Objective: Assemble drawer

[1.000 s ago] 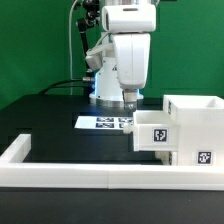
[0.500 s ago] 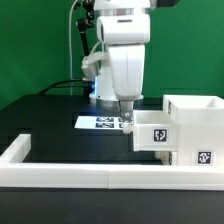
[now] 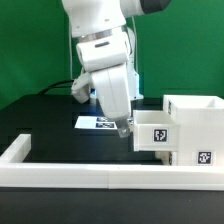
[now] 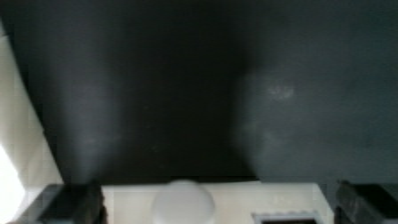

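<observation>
The drawer's white casing (image 3: 196, 118) stands at the exterior view's right. One white tray (image 3: 153, 132) with a square marker sticks out of it toward the left. A second marker (image 3: 205, 157) sits lower on the casing front. My gripper (image 3: 125, 129) hangs tilted at the tray's free end. In the wrist view the fingers (image 4: 71, 205) stand wide apart, and the white tray end (image 4: 240, 200) lies between them with a thin gap on one side. The gripper (image 4: 210, 208) is open. A blurred pale oval covers part of the tray.
The marker board (image 3: 100, 122) lies on the black table behind the gripper. A low white border wall (image 3: 90, 177) runs along the front and up the exterior view's left. A white strip (image 4: 15, 120) lines one edge of the wrist view.
The arm has swung from upright to tilted, its upper body shifting toward the exterior view's left. The gripper has come down to the tray's free end. The tray and casing have not moved.
</observation>
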Available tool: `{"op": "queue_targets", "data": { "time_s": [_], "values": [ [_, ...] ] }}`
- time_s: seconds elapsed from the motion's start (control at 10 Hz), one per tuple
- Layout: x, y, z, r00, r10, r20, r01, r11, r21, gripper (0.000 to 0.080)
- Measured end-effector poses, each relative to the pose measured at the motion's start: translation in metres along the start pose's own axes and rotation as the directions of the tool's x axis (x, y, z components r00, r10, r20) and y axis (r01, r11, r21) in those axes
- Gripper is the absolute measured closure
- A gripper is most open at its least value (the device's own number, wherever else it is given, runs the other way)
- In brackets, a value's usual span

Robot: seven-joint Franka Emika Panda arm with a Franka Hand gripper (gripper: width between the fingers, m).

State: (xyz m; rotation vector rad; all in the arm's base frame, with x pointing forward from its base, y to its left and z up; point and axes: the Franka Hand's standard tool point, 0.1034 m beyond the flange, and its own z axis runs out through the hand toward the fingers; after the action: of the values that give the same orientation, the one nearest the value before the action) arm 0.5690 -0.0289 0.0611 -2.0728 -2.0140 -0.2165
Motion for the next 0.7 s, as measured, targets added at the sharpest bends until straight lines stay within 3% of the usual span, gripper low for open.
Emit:
{"op": "queue_targets", "data": {
  "time_s": [0.4, 0.7],
  "values": [
    [0.020, -0.001, 0.010, 0.999, 0.038, 0.000, -0.038, 0.999, 0.014, 0.0151],
    [0.023, 0.000, 0.009, 0.997, 0.064, 0.034, -0.064, 0.998, 0.015, 0.0151]
  ]
}}
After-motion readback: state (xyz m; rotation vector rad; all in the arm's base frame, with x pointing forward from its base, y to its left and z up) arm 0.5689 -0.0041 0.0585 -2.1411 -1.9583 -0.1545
